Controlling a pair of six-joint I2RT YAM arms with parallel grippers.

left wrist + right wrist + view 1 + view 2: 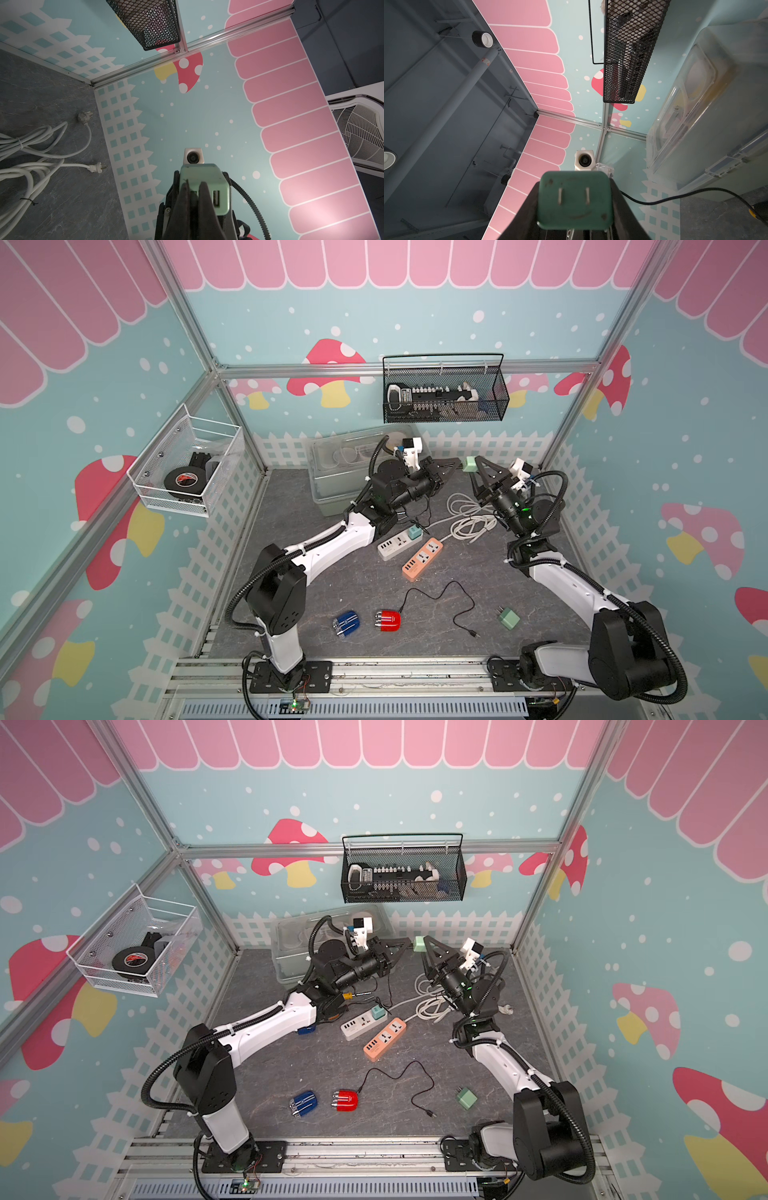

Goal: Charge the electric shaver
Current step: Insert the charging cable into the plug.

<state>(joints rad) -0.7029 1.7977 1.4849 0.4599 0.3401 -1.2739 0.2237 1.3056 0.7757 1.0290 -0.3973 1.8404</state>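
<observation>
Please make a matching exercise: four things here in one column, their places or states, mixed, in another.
1 red electric shaver
2 pale green cube-shaped plastic adapter
3 black tape roll
4 orange plastic power strip

a in the white wire basket
b beside the white power strip
c gripped by the right pincer
d a thin black cable runs to it

Pairs: 1-d, 2-c, 3-a, 4-b

Open mat (353, 585) stretches between the left arm (328, 545) and the white power strip (399, 545) and orange power strip (422, 559); a clear bin (328, 489) walls off the back-left corner, coiled white cords (469, 522) crowd the floor beside the right arm (557, 576), a black cable (456, 582) loops across the front.
</observation>
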